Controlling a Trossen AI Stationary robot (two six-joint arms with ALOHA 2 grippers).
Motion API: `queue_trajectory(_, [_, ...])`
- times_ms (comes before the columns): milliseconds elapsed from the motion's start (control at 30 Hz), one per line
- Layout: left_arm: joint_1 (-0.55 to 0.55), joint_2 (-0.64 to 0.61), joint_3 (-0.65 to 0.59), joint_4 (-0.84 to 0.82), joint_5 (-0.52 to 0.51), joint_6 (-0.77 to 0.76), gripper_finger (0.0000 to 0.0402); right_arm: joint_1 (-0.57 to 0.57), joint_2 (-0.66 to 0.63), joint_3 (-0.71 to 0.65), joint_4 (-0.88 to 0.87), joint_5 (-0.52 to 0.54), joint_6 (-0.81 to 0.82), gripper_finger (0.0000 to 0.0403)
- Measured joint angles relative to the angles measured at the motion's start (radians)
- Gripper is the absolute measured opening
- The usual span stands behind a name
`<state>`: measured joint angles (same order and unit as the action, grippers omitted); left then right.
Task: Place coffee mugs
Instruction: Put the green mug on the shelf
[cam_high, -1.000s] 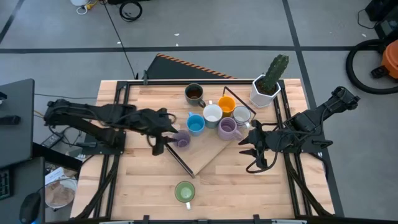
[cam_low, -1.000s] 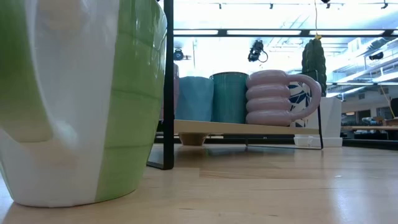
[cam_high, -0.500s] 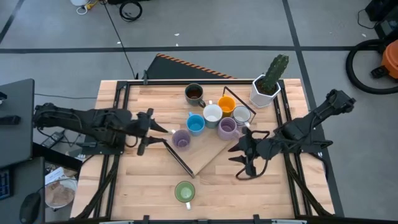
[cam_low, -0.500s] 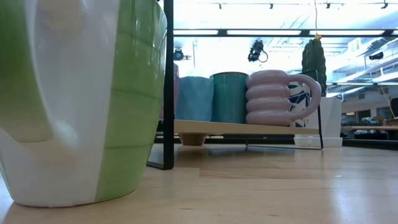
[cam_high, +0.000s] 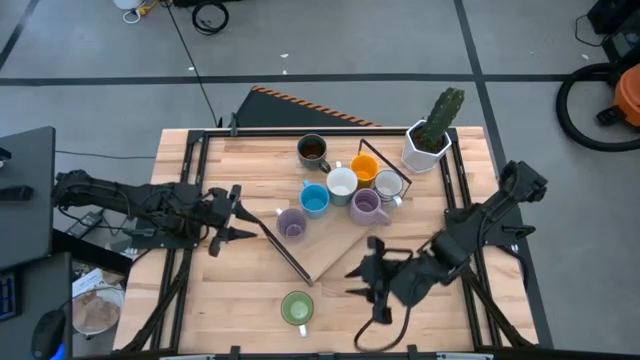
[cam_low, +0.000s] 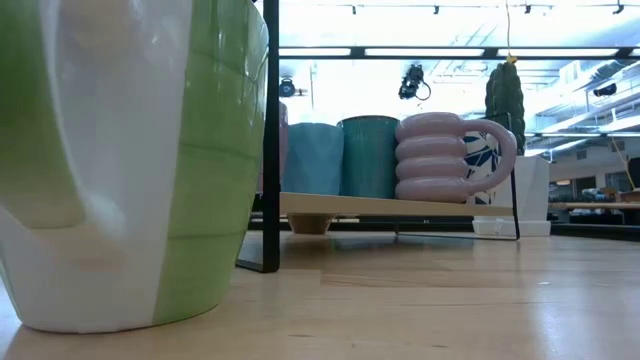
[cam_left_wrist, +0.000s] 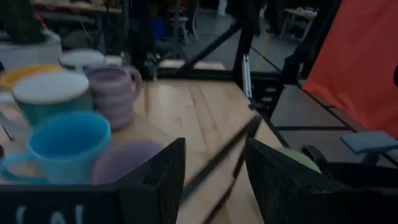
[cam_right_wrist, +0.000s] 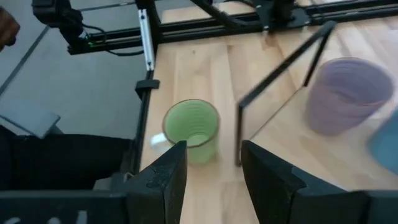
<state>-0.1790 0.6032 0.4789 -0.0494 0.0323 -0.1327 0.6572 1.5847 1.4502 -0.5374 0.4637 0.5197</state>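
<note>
Hovering near the counter's (cam_high: 200, 300) front edge, the right gripper (cam_high: 363, 282) – fingers parted, empty – is facing the ribbed green mug (cam_high: 297, 308); the left gripper (cam_high: 232, 212) is waiting open.

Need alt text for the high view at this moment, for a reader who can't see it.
Seen from above, the right hand, open and empty, is near a lone green mug at the table's near edge. Seven mugs cluster around a black-framed wooden rack mid-table. The left hand, also open, hovers left of the rack.
</note>
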Motion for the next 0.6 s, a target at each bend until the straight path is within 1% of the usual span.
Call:
queue_trajectory(100, [-0.012,-0.021,-0.033,0.002,0.000,-0.022,0.0171,0.013,0.068,0.051,-0.001,0.000,0.031,0.0157])
queue_trajectory(267, [-0.022,-0.042,-0.067,-0.008,0.001,-0.108,0.0171,0.022,0.200,0.130,-0.007,-0.021,0.072,0.0157])
queue_trajectory(433, [-0.022,-0.041,-0.079,-0.020,-0.001,-0.178,0.0172,0.020,0.338,0.248,-0.006,-0.091,0.056,0.0157])
queue_trajectory(600, [-0.022,-0.042,-0.079,-0.027,-0.001,-0.207,0.0172,0.005,0.459,0.401,-0.076,-0.119,0.002,0.0157])
